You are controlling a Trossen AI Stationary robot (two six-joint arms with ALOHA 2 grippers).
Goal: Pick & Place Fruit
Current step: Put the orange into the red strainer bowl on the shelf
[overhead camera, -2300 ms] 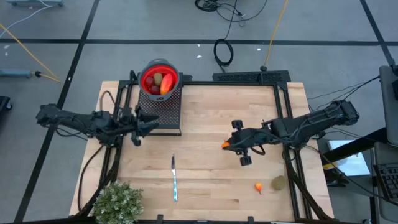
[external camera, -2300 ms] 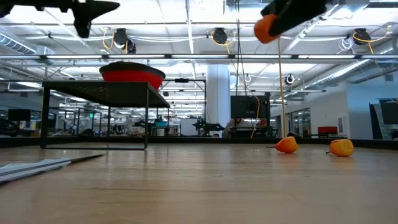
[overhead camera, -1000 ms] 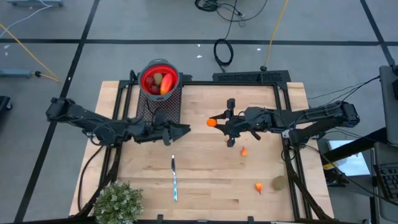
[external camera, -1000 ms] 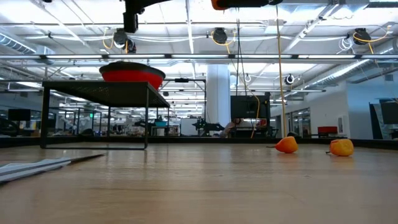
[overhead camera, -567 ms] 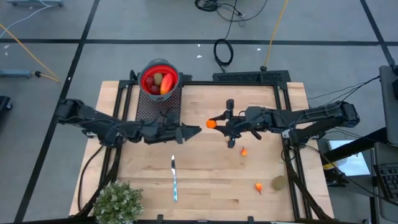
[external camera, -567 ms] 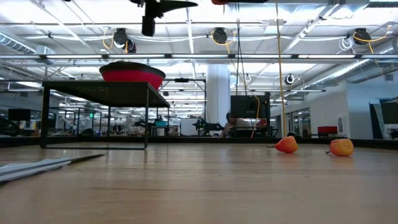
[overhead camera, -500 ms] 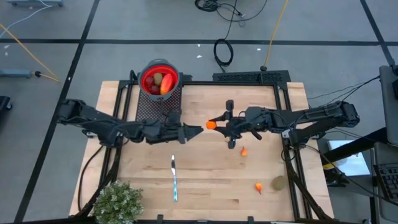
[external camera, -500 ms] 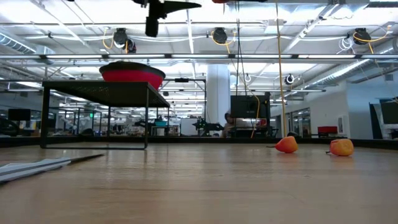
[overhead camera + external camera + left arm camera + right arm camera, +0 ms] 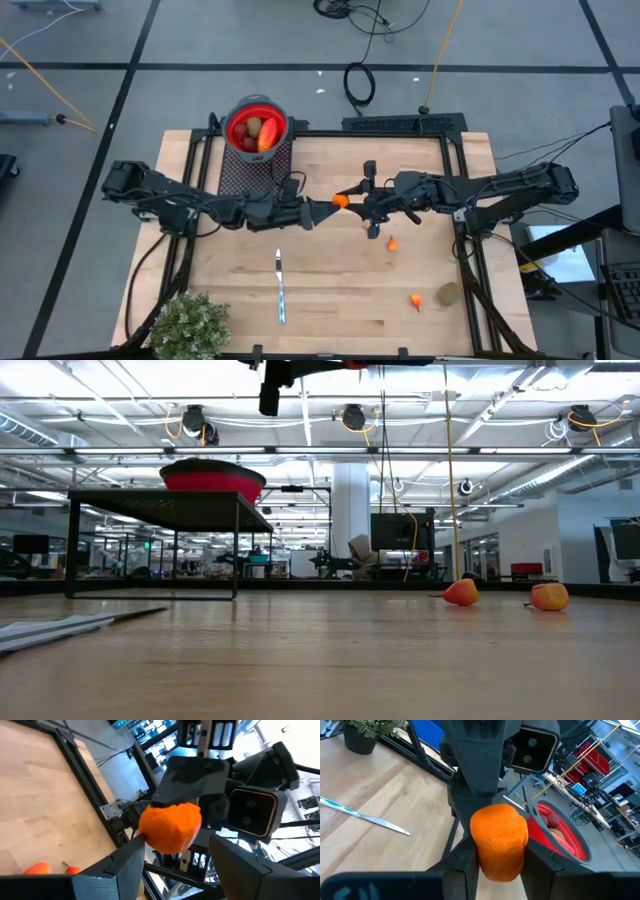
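A small orange fruit piece [image 9: 341, 200] hangs in the air over the middle of the table, with my right gripper [image 9: 352, 198] shut on it. My left gripper [image 9: 322, 208] comes level from the table's left. It is open, its fingertips [image 9: 131, 851] on either side of the same piece [image 9: 170, 827]. A red bowl [image 9: 256, 125] with several fruits stands on a black mesh stand [image 9: 255, 178] at the far left. Two orange bits [image 9: 392, 243] [image 9: 416, 299] and a brown-green kiwi-like oval [image 9: 449, 294] lie on the table at the right. My right gripper pinches the orange piece by its two sides [image 9: 485, 851] between its two fingers. The fingers lie about level and come from the table's right. The piece is lifted clear, high above the tabletop. My left gripper: whether a fingertip touches the piece, I cannot tell.
A slim knife [image 9: 280, 285] lies near the middle front, and a bushy green plant [image 9: 190, 325] stands at the near left corner. In the low view the bowl [image 9: 212, 477] sits on the stand, and two orange bits [image 9: 461, 592] [image 9: 549, 596] lie far right.
My left gripper has moved level toward the table's right, up to the orange piece, and its open fingers now stand around it. My right gripper has moved higher and sideways with the piece in the air.
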